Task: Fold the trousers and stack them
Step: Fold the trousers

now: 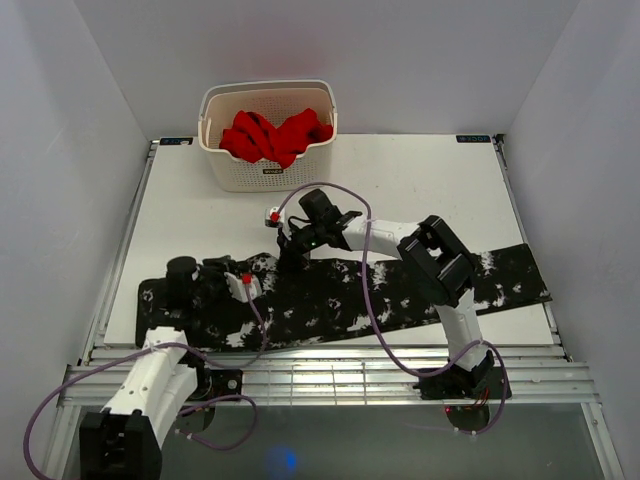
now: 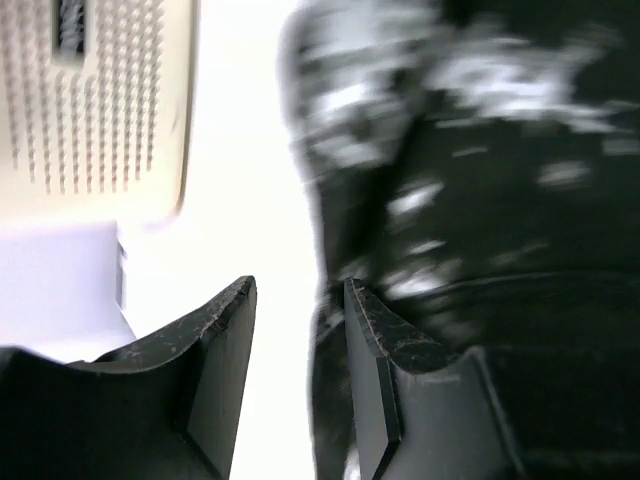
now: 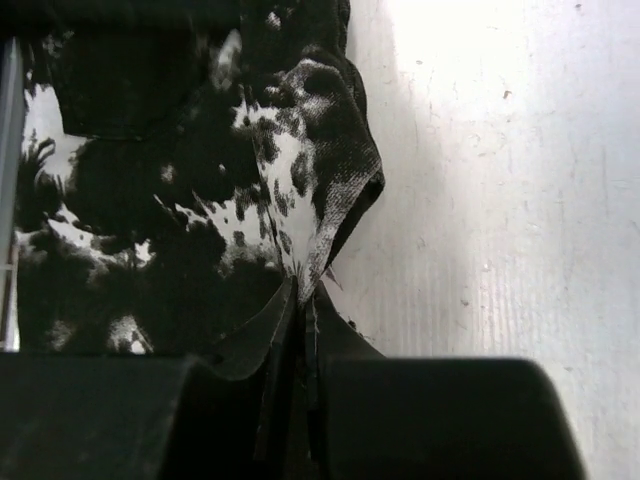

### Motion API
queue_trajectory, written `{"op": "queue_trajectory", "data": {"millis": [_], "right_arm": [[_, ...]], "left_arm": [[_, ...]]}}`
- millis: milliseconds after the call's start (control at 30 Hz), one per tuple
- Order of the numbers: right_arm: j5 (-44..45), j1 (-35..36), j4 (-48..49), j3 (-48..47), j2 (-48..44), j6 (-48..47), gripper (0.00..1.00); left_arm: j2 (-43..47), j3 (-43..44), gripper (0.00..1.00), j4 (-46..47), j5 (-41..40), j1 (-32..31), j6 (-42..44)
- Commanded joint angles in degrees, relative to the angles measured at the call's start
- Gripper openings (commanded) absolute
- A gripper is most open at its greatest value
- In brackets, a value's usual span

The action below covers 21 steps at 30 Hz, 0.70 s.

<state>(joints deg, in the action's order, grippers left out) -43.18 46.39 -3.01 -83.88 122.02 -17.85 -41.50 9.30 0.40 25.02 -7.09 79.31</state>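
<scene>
The black, white-speckled trousers lie stretched across the near part of the table, from the left edge to the right edge. My right gripper reaches over to their far edge left of centre. In the right wrist view it is shut on a pinched fold of the trousers, which rises from the white tabletop. My left gripper is over the bunched left end. In the left wrist view it is open, with the edge of the trousers by its right finger.
A white perforated basket holding a bright red garment stands at the back centre-left and shows in the left wrist view. The white table ends at a metal rack in front. White walls enclose the sides.
</scene>
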Motion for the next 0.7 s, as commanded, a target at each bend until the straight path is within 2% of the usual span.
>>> {"op": "queue_trajectory", "data": {"millis": [0,100,200,233,267,300,333,367,400,433,533,600,667], "right_arm": [[5.99,1.33,4.85,3.1,-5.38,-5.6,0.08],[11.44,2.82,5.73,4.86,-6.17,-7.9,0.08],[15.84,3.97,7.39,6.52,-6.7,-8.87,0.08],[18.02,4.41,8.62,7.05,-6.88,-9.92,0.08],[19.17,4.76,9.15,7.49,-6.97,-10.45,0.08],[20.23,5.02,9.51,8.02,-7.14,-11.15,0.08],[22.68,5.63,9.51,8.2,-7.14,-12.2,0.12],[24.09,6.07,9.42,8.2,-7.06,-12.65,0.17],[25.41,6.25,9.07,8.03,-7.14,-12.91,0.21],[27.25,6.34,8.9,8.11,-7.49,-13.0,0.36],[29.37,6.34,9.16,10.91,-10.82,-13.35,0.59],[29.64,6.34,8.72,13.03,-14.69,-14.76,0.64],[28.68,6.26,5.23,14.87,-18.63,-15.72,0.64]], "left_arm": [[0.36,12.82,0.51,-19.24,7.55,6.9,-17.23],[-3.93,22.05,0.52,-27.1,11.54,13.4,-26.89],[-15.68,31.98,0.52,-32.8,14.69,18.68,-37.54],[-24.34,35.14,0.53,-35.45,20.54,20.52,-38.86],[-29.29,42.05,0.54,-38.52,23.73,22.63,-39.92],[-34.48,45.77,0.54,-45.86,26.64,23.08,-40.28],[-39.66,49.46,0.54,-49.59,29.36,23.18,-39.24],[-48.5,55.59,0.57,-52.93,34.17,23.26,-38.27],[-52.07,57.91,0.6,-55.14,36.05,23.26,-38.0],[-55.15,59.94,0.62,-57.25,37.29,23.26,-38.17],[-64.48,66.01,0.65,-57.8,38.18,22.3,-39.58],[-69.83,69.69,0.66,-59.19,38.62,21.42,-39.49],[-72.4,71.11,0.66,-59.29,39.23,20.55,-40.1]]}}
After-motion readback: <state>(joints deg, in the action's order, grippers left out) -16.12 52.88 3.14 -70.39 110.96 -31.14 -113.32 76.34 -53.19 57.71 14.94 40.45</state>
